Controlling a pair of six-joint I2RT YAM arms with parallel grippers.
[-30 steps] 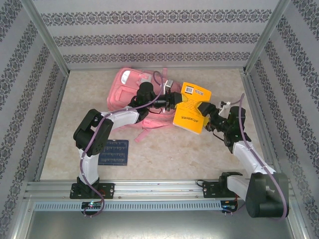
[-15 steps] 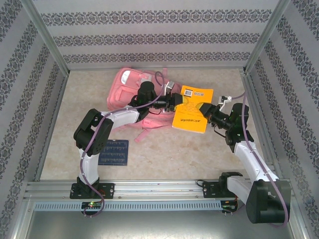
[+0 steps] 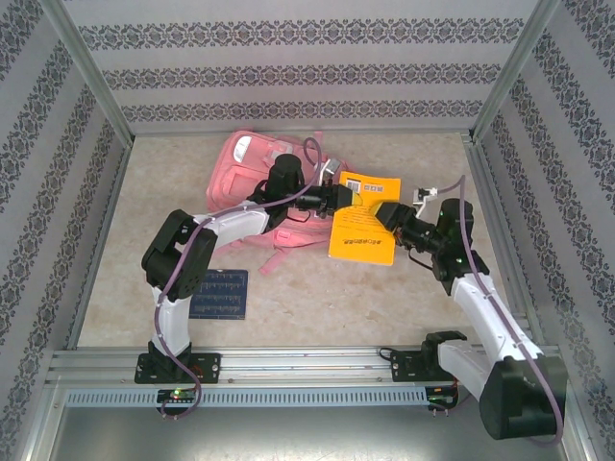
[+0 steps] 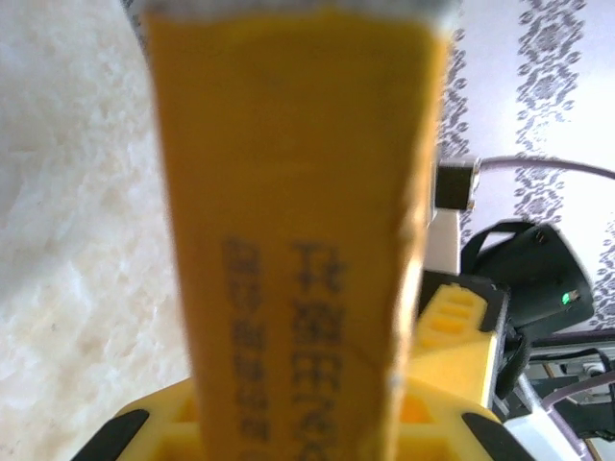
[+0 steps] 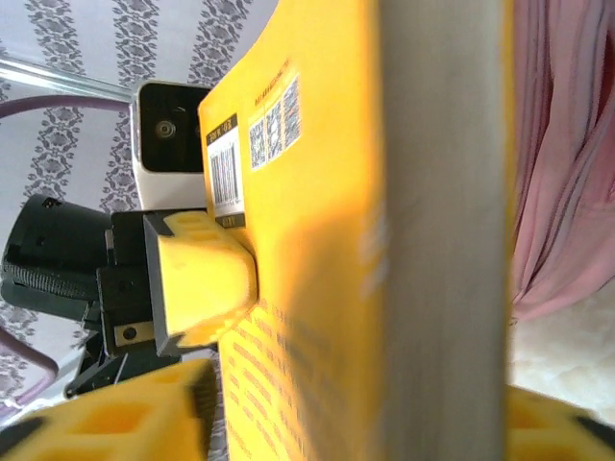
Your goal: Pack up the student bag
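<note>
Two grippers, one glossy yellow paperback (image 3: 363, 232)
Left gripper (image 3: 346, 197) clamps its barcoded cover; right gripper (image 3: 387, 216) straddles it, grip unclear; pink fabric student bag (image 3: 242, 171) behind.

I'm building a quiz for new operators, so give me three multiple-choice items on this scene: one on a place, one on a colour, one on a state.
1. Where is the dark blue flat rectangular panel?
A) on the table, nearer than the large pink fabric backpack, beside the left arm
B) on top of that backpack
C) inside that backpack

2. What colour is the softcover book's cover?
A) green
B) yellow
C) white

3. What state is the book in?
A) lying alone on the table
B) zipped inside the backpack
C) clamped in the left claw

Answers:
1 A, the top view shows it flat on the table by that arm.
2 B, the cover is yellow in all three views.
3 C, the right wrist view shows a left claw finger pressed against the cover.
</note>
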